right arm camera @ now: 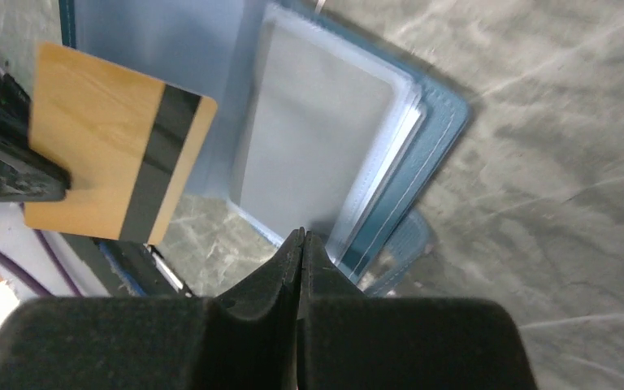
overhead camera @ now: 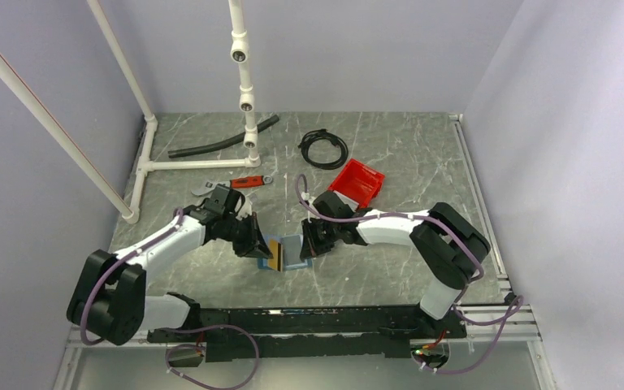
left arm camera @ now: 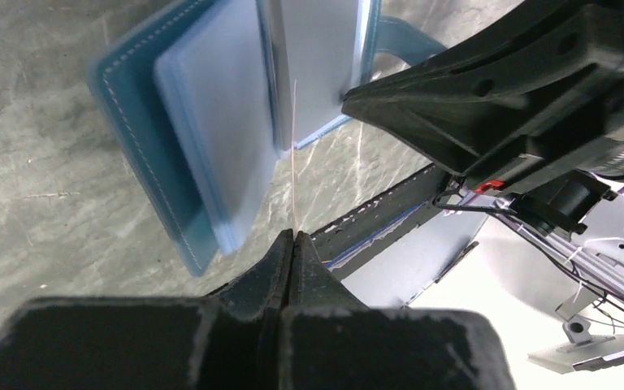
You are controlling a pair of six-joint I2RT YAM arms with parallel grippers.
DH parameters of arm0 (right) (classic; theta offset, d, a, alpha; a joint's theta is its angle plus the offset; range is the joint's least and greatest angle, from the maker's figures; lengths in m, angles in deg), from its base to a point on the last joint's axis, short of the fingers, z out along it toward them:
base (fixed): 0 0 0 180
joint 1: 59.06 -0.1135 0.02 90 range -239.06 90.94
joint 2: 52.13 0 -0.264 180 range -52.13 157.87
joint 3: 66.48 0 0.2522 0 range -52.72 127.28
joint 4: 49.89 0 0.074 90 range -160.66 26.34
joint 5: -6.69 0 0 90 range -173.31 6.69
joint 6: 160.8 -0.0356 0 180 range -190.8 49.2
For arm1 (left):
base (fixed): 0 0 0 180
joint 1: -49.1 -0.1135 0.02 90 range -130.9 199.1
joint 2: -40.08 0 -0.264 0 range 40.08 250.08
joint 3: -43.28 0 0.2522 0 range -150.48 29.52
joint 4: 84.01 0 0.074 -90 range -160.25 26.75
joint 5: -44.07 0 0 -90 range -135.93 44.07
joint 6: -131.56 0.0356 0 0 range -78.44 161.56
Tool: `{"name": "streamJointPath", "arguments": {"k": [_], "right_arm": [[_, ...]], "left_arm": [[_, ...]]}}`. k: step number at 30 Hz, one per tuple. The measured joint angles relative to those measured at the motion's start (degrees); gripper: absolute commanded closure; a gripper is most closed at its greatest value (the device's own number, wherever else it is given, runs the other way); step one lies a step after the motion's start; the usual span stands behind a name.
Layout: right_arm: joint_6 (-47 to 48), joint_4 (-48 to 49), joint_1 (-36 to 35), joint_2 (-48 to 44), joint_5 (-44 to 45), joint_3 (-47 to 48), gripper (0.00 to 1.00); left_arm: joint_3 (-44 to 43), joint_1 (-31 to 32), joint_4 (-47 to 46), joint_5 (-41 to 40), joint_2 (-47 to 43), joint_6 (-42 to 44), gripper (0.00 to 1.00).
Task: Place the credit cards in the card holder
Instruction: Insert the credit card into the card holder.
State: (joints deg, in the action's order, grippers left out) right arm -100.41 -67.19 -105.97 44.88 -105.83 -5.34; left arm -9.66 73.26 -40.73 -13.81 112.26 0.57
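The blue card holder (overhead camera: 294, 253) lies open on the table between my two arms, its clear pocket pages (right arm camera: 317, 146) fanned above the blue cover (left arm camera: 142, 138). My left gripper (overhead camera: 265, 250) is shut on a tan-orange credit card (right arm camera: 114, 162) with a black stripe. In the left wrist view that card (left arm camera: 295, 162) shows edge-on, rising from the shut left gripper (left arm camera: 294, 236) toward a raised page. My right gripper (right arm camera: 301, 236) is shut, pinching the edge of that raised page. Its fingers (left arm camera: 455, 106) touch the page.
A red bin (overhead camera: 357, 181) stands behind the right arm, with a coiled black cable (overhead camera: 322, 149) beyond it. A black hose (overhead camera: 219, 145), a red-handled tool (overhead camera: 240, 184) and a white pipe frame (overhead camera: 195, 165) sit at the back left.
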Motion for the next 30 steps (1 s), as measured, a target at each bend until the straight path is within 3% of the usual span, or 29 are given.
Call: {"name": "streamJointPath", "arguments": {"k": [14,30], "right_arm": [[0.00,4.04,1.84,1.57,-1.22,0.13,1.00],[-1.20,7.76,1.95,1.90,-2.49,-1.27,1.00]], "left_arm": [[4.35,-3.10,-9.42,5.60,6.71,0.50,1.00],[9.75,-3.82,-20.31,4.00,7.02,-4.72,1.00]]}}
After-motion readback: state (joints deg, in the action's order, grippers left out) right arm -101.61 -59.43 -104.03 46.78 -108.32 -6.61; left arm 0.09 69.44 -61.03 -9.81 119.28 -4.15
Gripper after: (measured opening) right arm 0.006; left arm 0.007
